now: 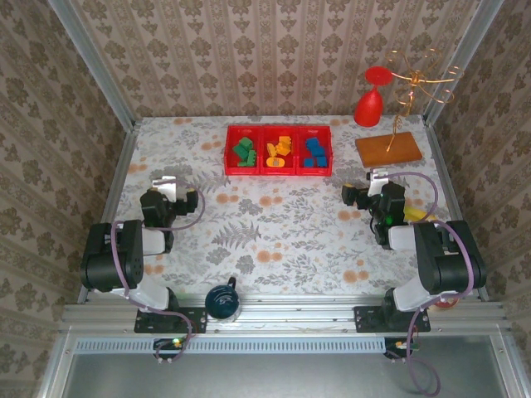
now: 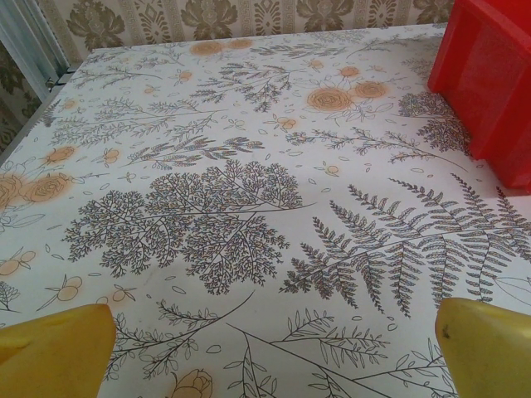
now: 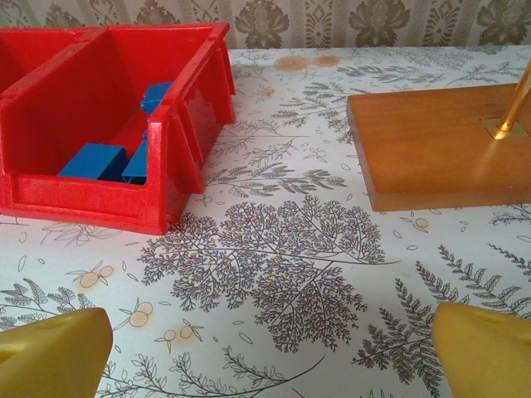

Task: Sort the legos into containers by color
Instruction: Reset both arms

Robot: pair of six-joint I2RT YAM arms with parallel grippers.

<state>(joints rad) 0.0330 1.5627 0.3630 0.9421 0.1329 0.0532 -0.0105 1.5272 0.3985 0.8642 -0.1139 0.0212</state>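
The red tray [image 1: 278, 171] with three containers in a row stands at the back middle of the table. Green legos [image 1: 244, 152] lie in its left compartment, orange-yellow legos [image 1: 279, 151] in the middle one, and blue legos [image 1: 314, 152] in the right one. My left gripper [image 1: 170, 181] rests low over the cloth, in front of and to the left of the tray [image 2: 489, 83]. It is open [image 2: 274, 356], with nothing between its yellow fingertips [image 2: 54, 352]. My right gripper [image 1: 375, 178] is in front of and to the right of the tray, open and empty [image 3: 270, 352]. In the right wrist view, blue legos [image 3: 95, 160] show inside the nearest compartment [image 3: 91, 199].
A flat wooden board [image 1: 388, 149] [image 3: 431, 149] carrying a gold wire stand [image 1: 411, 83] sits at the back right, beside a red goblet [image 1: 371, 99]. A dark round cup [image 1: 222, 300] stands at the near edge between the arm bases. Patterned walls enclose the table.
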